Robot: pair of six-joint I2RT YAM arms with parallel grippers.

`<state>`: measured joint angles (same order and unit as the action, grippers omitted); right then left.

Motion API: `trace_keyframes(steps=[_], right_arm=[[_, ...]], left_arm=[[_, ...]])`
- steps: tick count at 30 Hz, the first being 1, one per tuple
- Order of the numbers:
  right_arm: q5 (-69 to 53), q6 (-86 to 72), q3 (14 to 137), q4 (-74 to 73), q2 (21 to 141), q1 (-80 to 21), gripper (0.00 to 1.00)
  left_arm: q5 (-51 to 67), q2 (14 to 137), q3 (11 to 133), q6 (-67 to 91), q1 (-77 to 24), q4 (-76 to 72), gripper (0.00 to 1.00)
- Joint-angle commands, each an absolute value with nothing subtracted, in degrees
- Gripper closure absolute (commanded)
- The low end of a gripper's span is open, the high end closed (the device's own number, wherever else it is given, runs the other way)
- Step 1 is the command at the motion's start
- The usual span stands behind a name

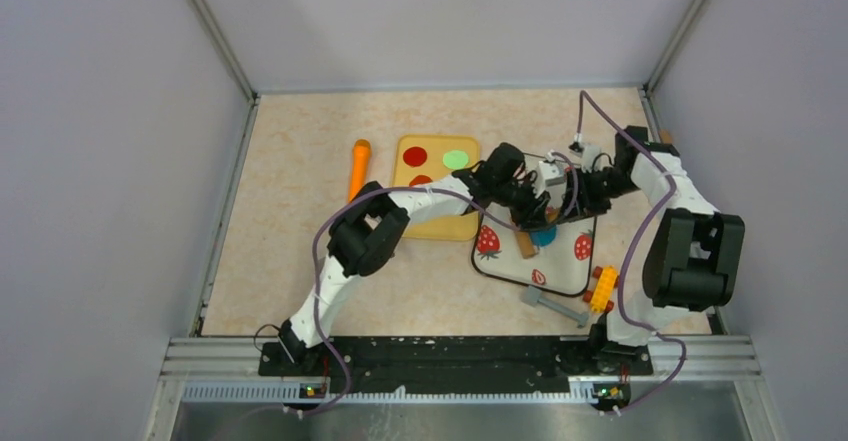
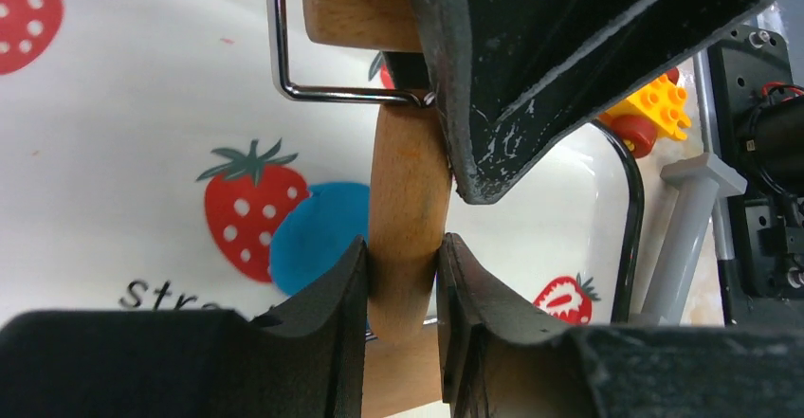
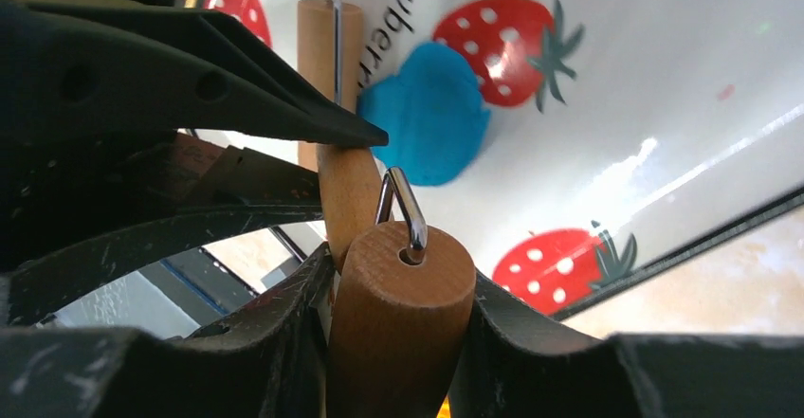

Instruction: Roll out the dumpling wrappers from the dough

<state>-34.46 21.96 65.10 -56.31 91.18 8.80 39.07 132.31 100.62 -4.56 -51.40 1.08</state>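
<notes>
both grippers on the wooden roller (image 2: 408, 172), blue dough (image 2: 318, 238) beside it on the strawberry tray (image 2: 114, 115)
your left gripper (image 2: 401, 247) clamps the handle, your right gripper (image 3: 398, 285) grips a barrel end. the dough lies flattened, ragged-edged. lay the barrel flat over it and press evenly, i'd say. from above, the arms hide part of the tool; whether wood touches dough, can't tell.

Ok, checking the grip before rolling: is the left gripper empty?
No, the left gripper is shut on the wooden roller, one finger pressed against each side of its handle.
</notes>
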Motion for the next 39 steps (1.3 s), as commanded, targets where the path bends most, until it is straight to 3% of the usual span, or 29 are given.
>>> trace_keyframes(steps=[1, 6, 10, 14, 22, 33, 39], right_arm=[[-31.1, 22.06, 69.86, -58.15, 91.77, 5.25, 1.0], [-36.24, 23.11, 84.04, -67.11, 91.37, 5.19, 1.0], [-33.62, 23.34, 90.62, -71.21, 91.44, 5.19, 1.0], [-27.96, 23.9, 85.25, -68.77, 90.55, 6.88, 1.0], [-28.15, 19.59, 76.61, -61.29, 84.8, 9.94, 1.0], [-21.86, 19.69, 72.82, -59.43, 83.05, 9.97, 1.0], [-23.72, 17.14, 73.89, -59.98, 82.72, 9.96, 1.0]], left_arm=[[35.82, 126.46, 99.28, -4.42, -47.05, 3.0, 1.0], [37.43, 119.54, 99.81, -6.63, -46.6, 2.96, 1.0], [37.51, 118.93, 102.18, -2.25, -47.21, 0.5, 1.0], [34.35, 122.44, 103.41, 2.81, -47.91, -5.3, 1.0], [32.61, 127.39, 104.88, 3.27, -49.24, -5.18, 1.0], [33.83, 136.57, 112.55, 7.2, -51.15, -6.4, 1.0], [32.92, 132.17, 108.66, 6.61, -51.14, -6.9, 1.0]])
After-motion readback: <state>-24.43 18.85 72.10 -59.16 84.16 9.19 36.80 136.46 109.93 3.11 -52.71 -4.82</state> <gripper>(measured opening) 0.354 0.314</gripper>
